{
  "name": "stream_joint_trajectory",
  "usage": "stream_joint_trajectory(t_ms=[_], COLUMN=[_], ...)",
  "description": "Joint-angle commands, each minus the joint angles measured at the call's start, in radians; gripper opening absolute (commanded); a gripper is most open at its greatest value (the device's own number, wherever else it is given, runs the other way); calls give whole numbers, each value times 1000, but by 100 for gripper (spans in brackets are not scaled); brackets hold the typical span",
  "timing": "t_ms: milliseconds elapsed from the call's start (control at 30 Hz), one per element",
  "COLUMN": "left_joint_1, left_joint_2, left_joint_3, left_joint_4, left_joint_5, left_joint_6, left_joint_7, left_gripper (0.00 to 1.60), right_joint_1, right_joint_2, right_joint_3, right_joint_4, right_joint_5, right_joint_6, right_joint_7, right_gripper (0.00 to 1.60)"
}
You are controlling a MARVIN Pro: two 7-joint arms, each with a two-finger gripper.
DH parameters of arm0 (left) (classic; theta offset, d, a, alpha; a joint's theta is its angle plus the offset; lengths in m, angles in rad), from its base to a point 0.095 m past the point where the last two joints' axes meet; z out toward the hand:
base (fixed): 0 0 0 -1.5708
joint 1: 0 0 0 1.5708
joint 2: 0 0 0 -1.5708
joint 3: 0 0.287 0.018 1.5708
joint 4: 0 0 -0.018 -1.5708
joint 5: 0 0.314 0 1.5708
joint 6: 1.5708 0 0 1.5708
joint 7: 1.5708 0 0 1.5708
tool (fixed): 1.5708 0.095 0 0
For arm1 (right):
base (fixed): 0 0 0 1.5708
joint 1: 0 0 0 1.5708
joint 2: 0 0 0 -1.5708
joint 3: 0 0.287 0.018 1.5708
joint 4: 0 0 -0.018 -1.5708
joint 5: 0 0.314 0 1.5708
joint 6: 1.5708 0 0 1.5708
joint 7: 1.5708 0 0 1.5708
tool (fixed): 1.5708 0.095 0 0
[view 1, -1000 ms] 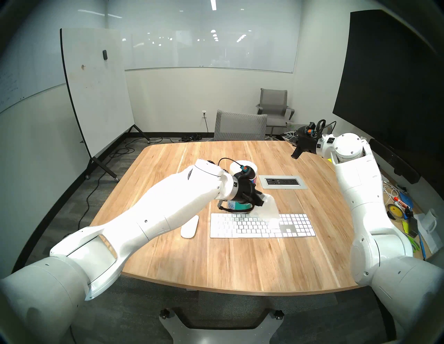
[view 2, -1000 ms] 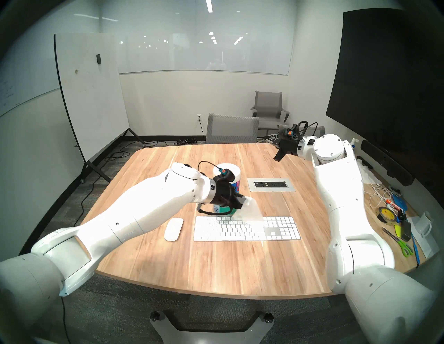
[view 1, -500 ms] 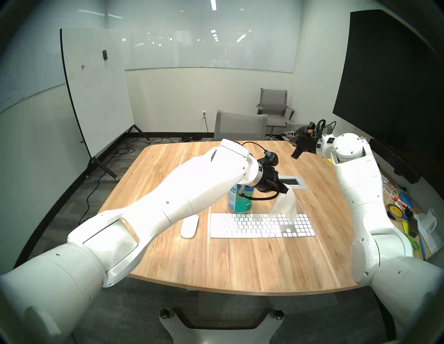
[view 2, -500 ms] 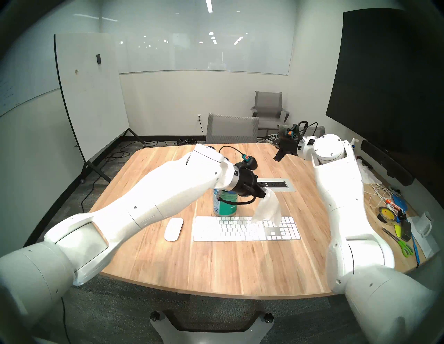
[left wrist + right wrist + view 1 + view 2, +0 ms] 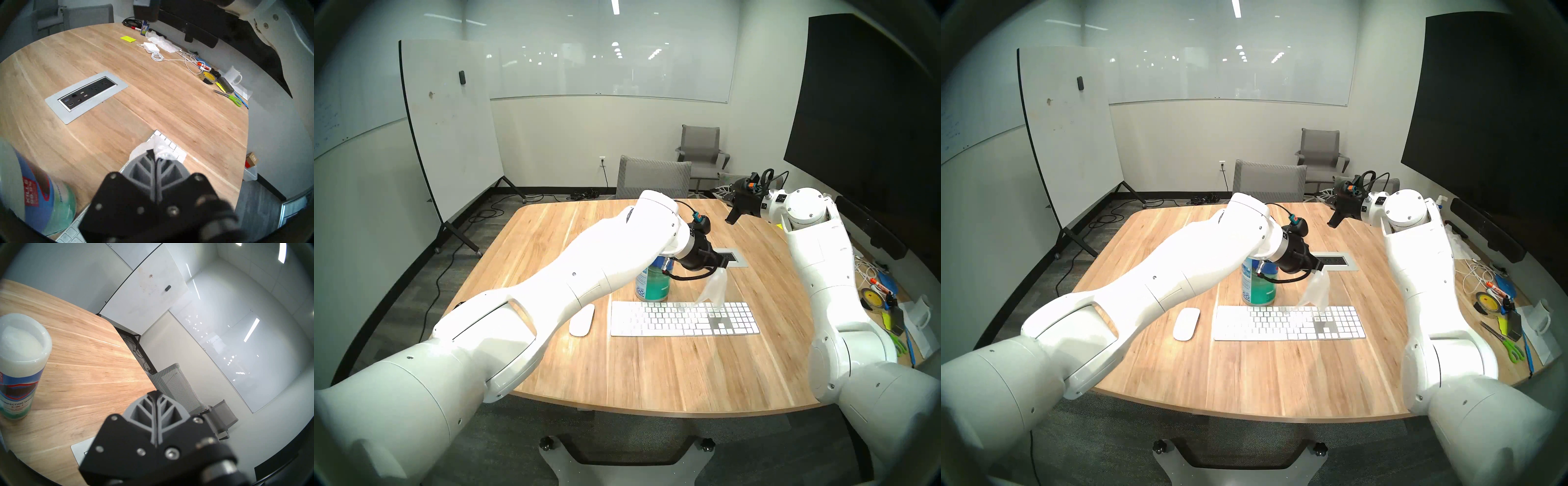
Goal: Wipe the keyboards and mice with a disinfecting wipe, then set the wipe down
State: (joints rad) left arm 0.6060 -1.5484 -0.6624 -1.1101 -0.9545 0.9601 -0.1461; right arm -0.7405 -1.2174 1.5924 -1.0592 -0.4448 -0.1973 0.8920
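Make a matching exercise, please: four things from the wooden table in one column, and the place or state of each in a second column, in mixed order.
1. thin white wipe
2. glossy white oval mouse
3. blue-green wipes canister
4. right gripper

a. shut, empty
b. behind keyboard
c. left of keyboard
d. hanging from left gripper

Pairs: 1-d, 2-c, 3-b, 4-a

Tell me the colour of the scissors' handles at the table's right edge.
Bright green; the scissors show best in the left wrist view.

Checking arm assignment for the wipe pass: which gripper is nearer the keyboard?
Left. The left gripper hangs well above the keyboard's far edge, holding the wipe; the right gripper hovers far back, right.
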Motion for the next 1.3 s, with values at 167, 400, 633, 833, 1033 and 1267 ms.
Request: stream_joint_trajectory(t_ms=[167,400,633,833,1033,1267], left_joint_1=[96,109,99,69,57,56], left_joint_2=[-75,-81,-96,-126,-155,-183], left_joint_3=[28,66,92,92,100,110], left_joint_4=[29,100,186,250,313,383], left_joint_5=[0,19,38,45,60,79], left_joint_6=[-104,-193,-261,-282,-311,-351], left_joint_7=[27,-3,-53,-70,-99,-140], left_gripper=[0,0,0,0,0,0], right_joint_1=[27,27,27,27,27,27], right_joint_2=[-3,-3,-3,-3,-3,-3], right_joint_3=[3,3,3,2,2,2], right_joint_4=[-19,-19,-20,-19,-19,-19], right_joint_5=[3,3,3,3,3,3], right_joint_6=[3,4,4,3,3,3], right_joint_7=[-1,-1,-1,-2,-2,-1], right_gripper=[0,0,0,0,0,0])
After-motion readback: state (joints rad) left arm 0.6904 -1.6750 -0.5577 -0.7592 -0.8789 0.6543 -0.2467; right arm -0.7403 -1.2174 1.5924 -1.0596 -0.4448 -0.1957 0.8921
